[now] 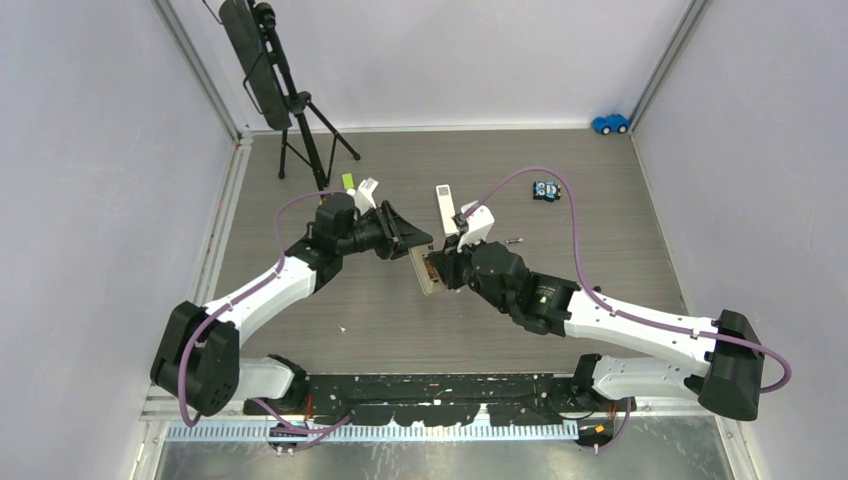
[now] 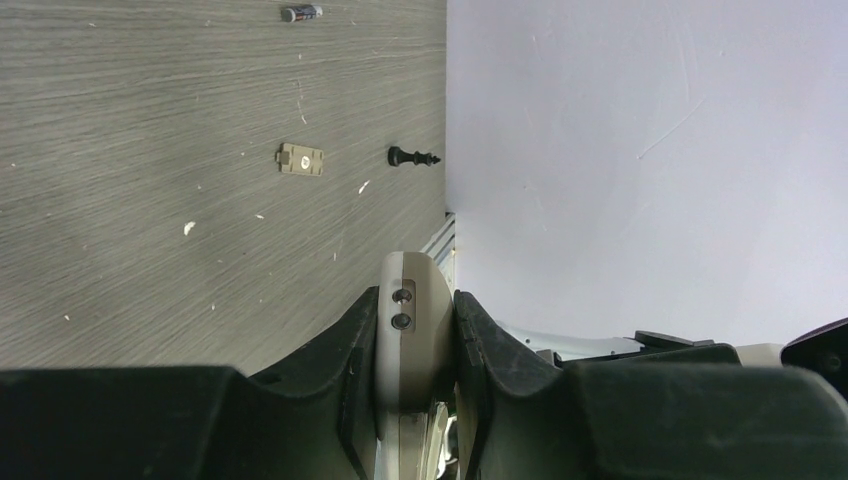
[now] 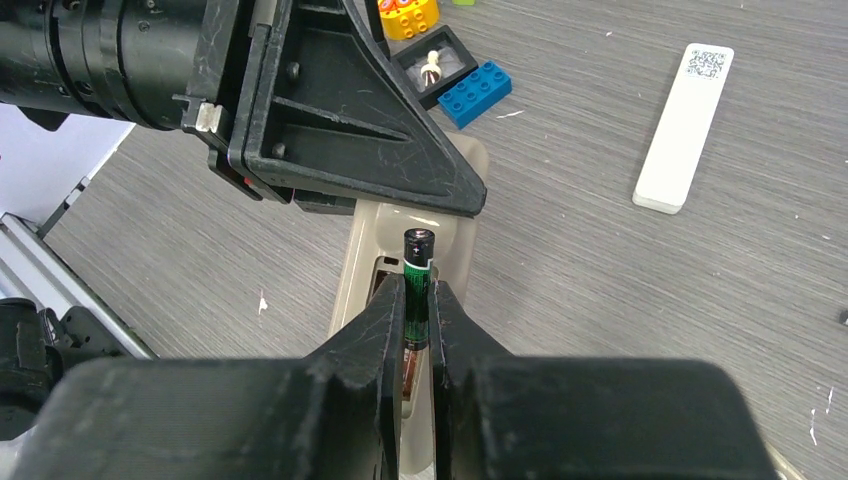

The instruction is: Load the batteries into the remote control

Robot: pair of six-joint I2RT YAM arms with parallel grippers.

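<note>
A beige remote control [image 1: 431,274] is held off the table between both arms, its battery bay open. My left gripper [image 2: 415,300] is shut on one end of the remote [image 2: 408,335]. My right gripper [image 3: 418,288] is shut on a green-black battery [image 3: 419,250], which stands upright over the open bay of the remote [image 3: 455,250]. Something copper-coloured shows in the bay below it. Another battery [image 2: 300,13] lies loose on the table. In the top view my left gripper [image 1: 413,243] and right gripper [image 1: 441,267] meet at the remote.
A white remote [image 3: 685,125] lies on the table beyond. A beige battery cover [image 2: 300,158] and a small black knob-like piece [image 2: 412,157] lie near the wall. Blue [image 3: 475,95] and yellow [image 3: 408,15] bricks lie behind the left gripper. A tripod [image 1: 290,110] stands back left.
</note>
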